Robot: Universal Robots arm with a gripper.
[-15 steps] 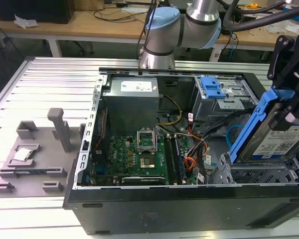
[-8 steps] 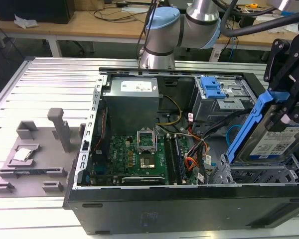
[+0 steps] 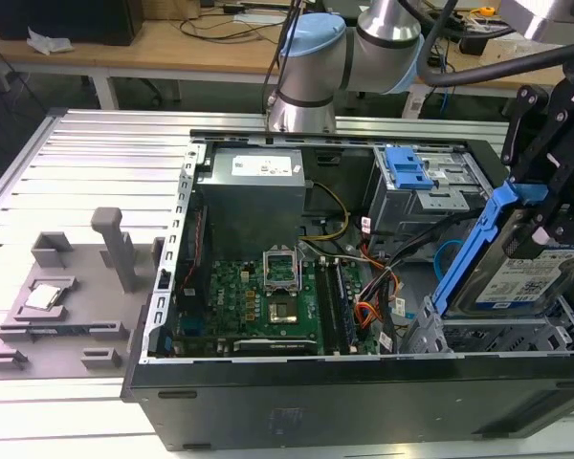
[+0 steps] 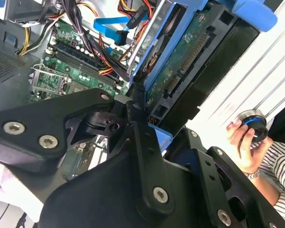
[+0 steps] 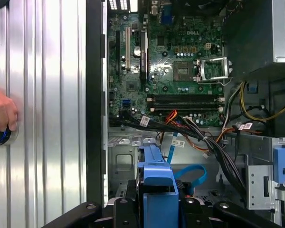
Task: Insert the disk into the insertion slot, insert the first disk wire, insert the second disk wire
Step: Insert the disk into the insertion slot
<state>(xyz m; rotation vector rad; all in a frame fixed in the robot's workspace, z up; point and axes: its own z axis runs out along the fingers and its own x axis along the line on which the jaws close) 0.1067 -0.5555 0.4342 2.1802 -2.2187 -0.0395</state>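
1. Gripper (image 3: 545, 215): black, two-fingered. The jaws are drawn in to the width of a drive carrier, and in the first wrist view the fingers (image 5: 125, 205) stand on either side of it and clamp it.
2. The disk (image 3: 528, 279): grey drive with a white-and-blue label in a bright blue carrier (image 5: 156, 183). It is held in the jaws and tilted, with the labelled face turned toward the exterior camera (the green circuit-board underside shows in the second wrist view). It hangs outside the bay.
3. The insertion slot (image 3: 478, 339): low perforated grey cage in the near corner of the case at the exterior view's right, directly under the disk's lower edge. Whether the two touch cannot be told.
4. Computer case (image 3: 316, 406): black, lying with its open side up. Contents:
   - wire bundle (image 3: 373, 298) in orange, red and black, beside the low cage
   - flat blue cable (image 5: 192, 175)
   - motherboard (image 3: 253, 301)
   - taller metal cage (image 3: 430, 206) with a blue latch (image 3: 407, 167)
   - power supply (image 3: 258, 186) at the far wall
5. Grey fixture tray (image 3: 77, 320): just beside the case at the exterior view's left. It holds a small square part (image 3: 43, 296).
6. Ribbed metal table (image 3: 77, 163): carries the case and the tray.
7. A person's hand (image 4: 242, 142): rests on the table and grips a round black-and-blue object (image 4: 254, 123).
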